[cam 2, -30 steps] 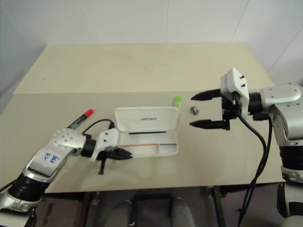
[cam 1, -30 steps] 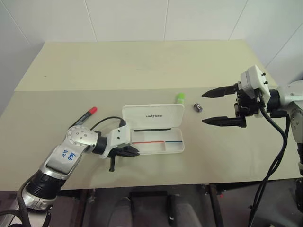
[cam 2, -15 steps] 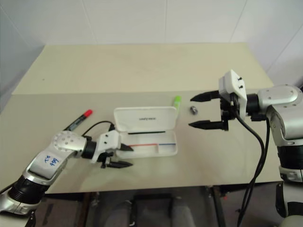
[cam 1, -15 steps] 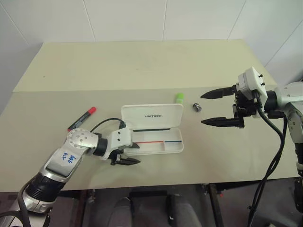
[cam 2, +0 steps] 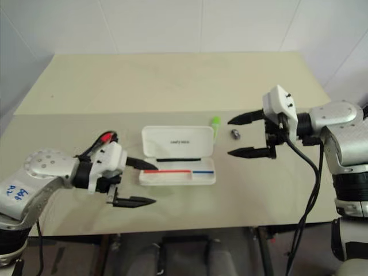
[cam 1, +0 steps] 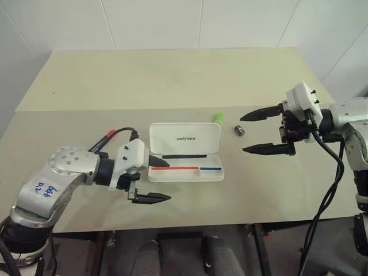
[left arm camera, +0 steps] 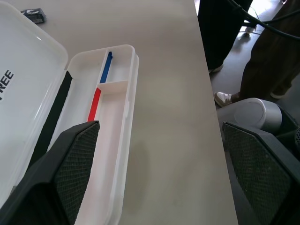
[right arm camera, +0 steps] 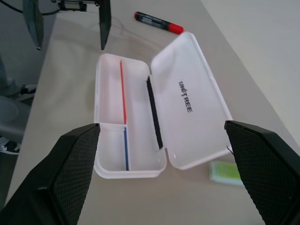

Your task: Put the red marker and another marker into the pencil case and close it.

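The white pencil case (cam 1: 185,138) lies open at the table's middle, lid raised at the back, with nothing in its tray (left arm camera: 114,140) apart from the red and blue stripe. My left gripper (cam 1: 170,180) hovers open just off the case's left end, above the table. The red marker (right arm camera: 158,22) lies left of the case; in the head views its red cap (cam 1: 110,134) shows and my left hand hides its barrel. The stubby green marker (cam 1: 218,117) lies behind the lid's right corner. My right gripper (cam 1: 242,134) hangs open to the right of the case, nothing between its fingers.
A small dark grey cylinder (cam 1: 239,130) sits between the green marker and my right gripper. The beige table (cam 1: 172,80) stretches far behind the case. In the left wrist view a person's legs and a shoe (left arm camera: 225,97) stand past the table edge.
My left gripper has gone from shut to open and has risen from the table at the case's left front corner, pulling back a little. The right gripper has stayed put.
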